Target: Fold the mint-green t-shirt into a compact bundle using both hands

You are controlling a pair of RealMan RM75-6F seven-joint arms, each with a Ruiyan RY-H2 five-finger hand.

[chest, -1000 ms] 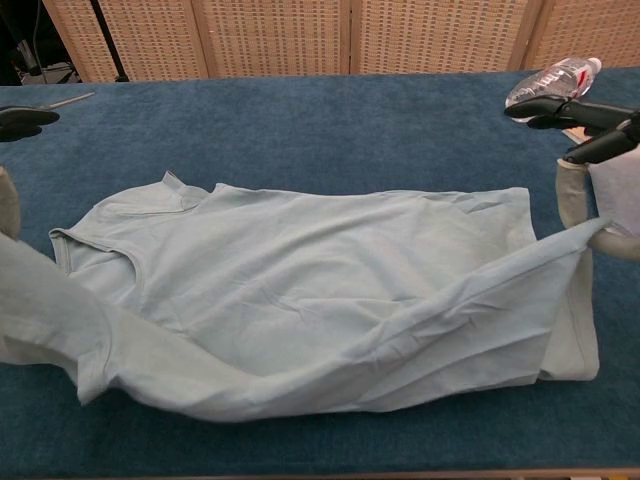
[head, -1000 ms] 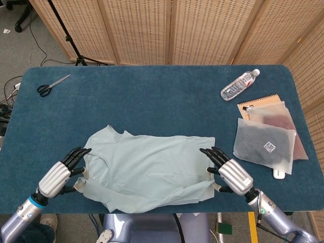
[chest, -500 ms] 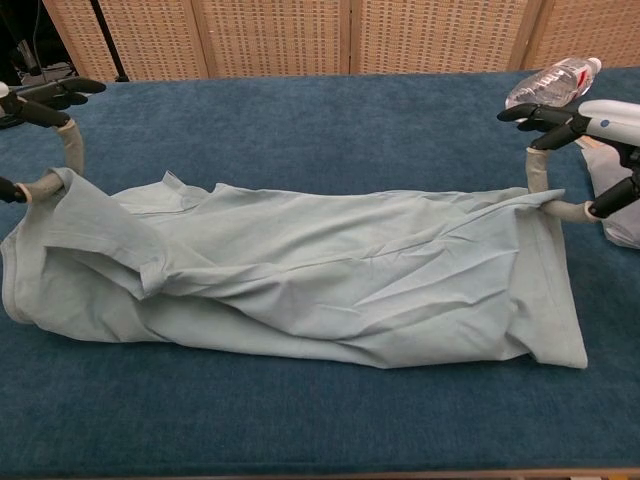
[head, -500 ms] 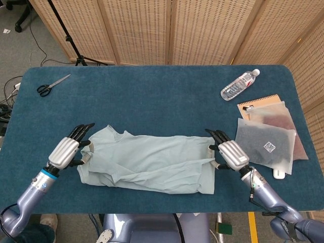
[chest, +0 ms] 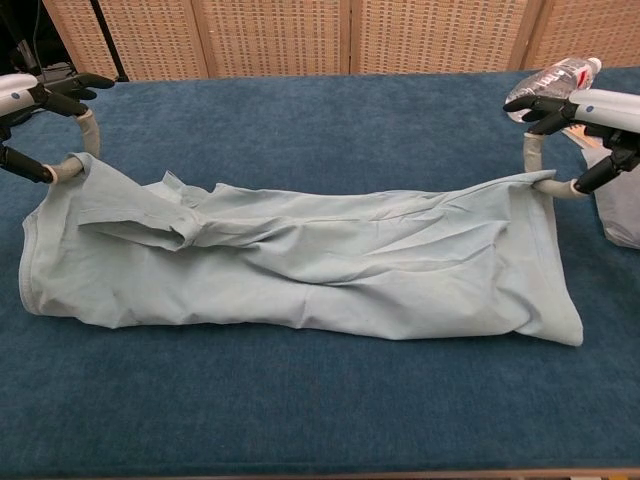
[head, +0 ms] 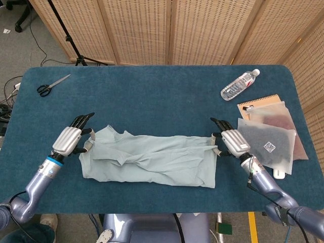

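The mint-green t-shirt [head: 152, 159] lies on the blue table [head: 152, 101] as a long strip, its near half doubled over the far half, collar to the left. In the chest view the t-shirt [chest: 300, 260] shows a folded sleeve on top at the left. My left hand [head: 71, 139] pinches the strip's far-left corner, which rises slightly to the left hand [chest: 45, 120] in the chest view. My right hand [head: 230, 143] pinches the far-right corner, which is lifted towards the right hand [chest: 580, 125] in the chest view. The other fingers of both hands point away from me.
Scissors [head: 50, 85] lie at the table's far left. A water bottle [head: 239, 84] lies at the far right, and a notebook with translucent pouches [head: 268, 139] sits just right of my right hand. Folding screens stand behind the table.
Both hands carried the shirt's near edge away from me and over its far half. The loose, wide shirt has become a narrow folded strip, and the hands now sit at its far corners.
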